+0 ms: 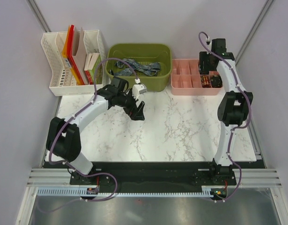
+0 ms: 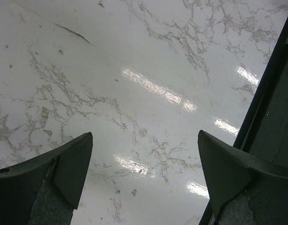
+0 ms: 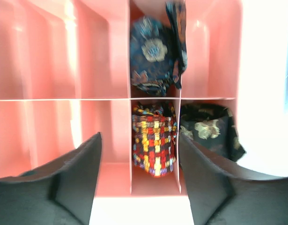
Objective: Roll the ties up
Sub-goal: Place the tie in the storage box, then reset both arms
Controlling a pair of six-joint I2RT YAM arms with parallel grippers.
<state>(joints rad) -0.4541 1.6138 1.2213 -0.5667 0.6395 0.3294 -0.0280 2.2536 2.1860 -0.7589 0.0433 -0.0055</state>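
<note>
Currently at the left gripper [image 1: 138,111]: spread fully, holds nothing, hangs above bare marble table [image 1: 181,131], well clear of every edge. At the right gripper [image 3: 139,139]: fingers parted, grips nothing, over the pink tray [image 1: 183,85] at the far right, near the wall. In adjoining tray compartments: rolled red-and-yellow tie [image 3: 154,145], dark tie [image 3: 207,129], dark-blue tie [image 3: 151,61]. In the green bin [image 1: 139,46], far edge: blue-grey ties [image 1: 141,68], loose. Far left: white rack [image 1: 52,51]

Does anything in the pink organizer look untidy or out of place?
Slightly: the dark blue tie in the pink organizer has a loose strip beside its roll, and the black tie seems to bulge over the outer wall.
</note>
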